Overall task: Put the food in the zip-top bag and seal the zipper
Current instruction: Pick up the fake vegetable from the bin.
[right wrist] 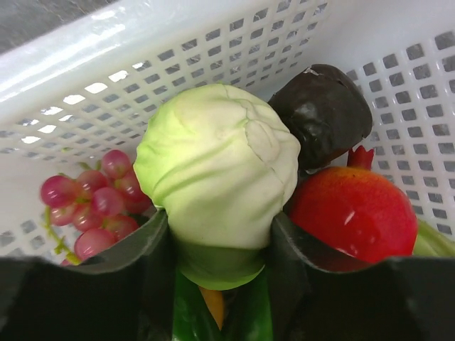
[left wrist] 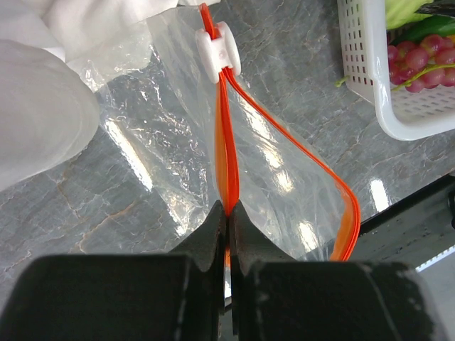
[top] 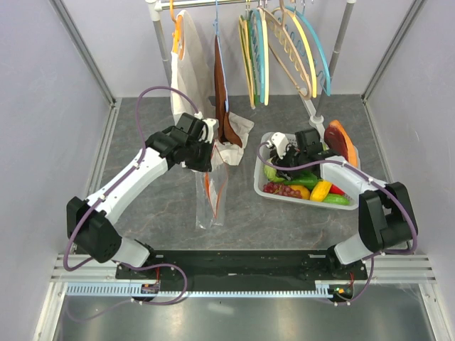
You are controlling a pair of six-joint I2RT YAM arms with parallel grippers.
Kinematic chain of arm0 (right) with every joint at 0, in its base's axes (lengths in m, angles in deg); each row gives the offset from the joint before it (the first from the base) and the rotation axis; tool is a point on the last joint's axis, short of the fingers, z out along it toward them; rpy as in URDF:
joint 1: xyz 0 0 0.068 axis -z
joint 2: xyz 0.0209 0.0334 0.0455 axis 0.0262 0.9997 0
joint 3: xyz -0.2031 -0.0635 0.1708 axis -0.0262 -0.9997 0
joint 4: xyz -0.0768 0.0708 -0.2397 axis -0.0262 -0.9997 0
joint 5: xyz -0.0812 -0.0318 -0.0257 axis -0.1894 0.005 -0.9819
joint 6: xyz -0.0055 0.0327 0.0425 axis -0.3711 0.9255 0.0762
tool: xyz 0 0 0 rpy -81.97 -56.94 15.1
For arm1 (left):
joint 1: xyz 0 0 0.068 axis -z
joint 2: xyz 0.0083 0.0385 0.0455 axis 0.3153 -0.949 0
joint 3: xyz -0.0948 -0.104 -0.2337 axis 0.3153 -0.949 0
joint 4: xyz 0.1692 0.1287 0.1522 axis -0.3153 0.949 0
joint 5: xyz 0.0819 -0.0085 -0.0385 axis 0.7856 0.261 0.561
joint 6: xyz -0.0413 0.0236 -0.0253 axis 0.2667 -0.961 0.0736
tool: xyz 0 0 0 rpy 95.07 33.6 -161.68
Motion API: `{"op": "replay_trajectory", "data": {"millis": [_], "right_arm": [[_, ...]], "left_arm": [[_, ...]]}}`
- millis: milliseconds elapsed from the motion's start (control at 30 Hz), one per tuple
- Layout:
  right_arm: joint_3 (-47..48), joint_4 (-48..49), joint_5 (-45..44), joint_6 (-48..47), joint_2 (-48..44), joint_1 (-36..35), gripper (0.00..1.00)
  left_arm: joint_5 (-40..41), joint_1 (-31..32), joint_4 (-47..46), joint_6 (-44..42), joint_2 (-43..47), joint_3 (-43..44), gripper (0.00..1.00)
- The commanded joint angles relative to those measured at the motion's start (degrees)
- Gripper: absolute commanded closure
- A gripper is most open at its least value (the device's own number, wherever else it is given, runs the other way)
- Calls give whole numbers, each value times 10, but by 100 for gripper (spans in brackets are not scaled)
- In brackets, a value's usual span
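The left gripper (left wrist: 227, 215) is pinching the zipper (left wrist: 228, 142), the right gripper (right wrist: 217, 241) clasping a cabbage (right wrist: 213, 163) at the middle of the basket's left side.

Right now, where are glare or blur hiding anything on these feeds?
Left wrist view: white glare streaks cross the zip-top bag, yet the zipper reads sharp; the left hand is dark and soft. Right wrist view: the pale green vegetable is crisp, the basket rim blown out, a highlight on the red fruit. Top view: evenly lit, the clear bag faint.
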Motion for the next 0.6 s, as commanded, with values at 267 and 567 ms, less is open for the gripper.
{"op": "replay_trajectory", "data": {"millis": [267,567], "right_arm": [[79,-52,77,87,-104,1,58],[112,-87,273,246,-176,-3,57]], "left_arm": [[0,-5,-6,10,-3,-3,98],[-14,-16,-2,17,-7,-4,98]]}}
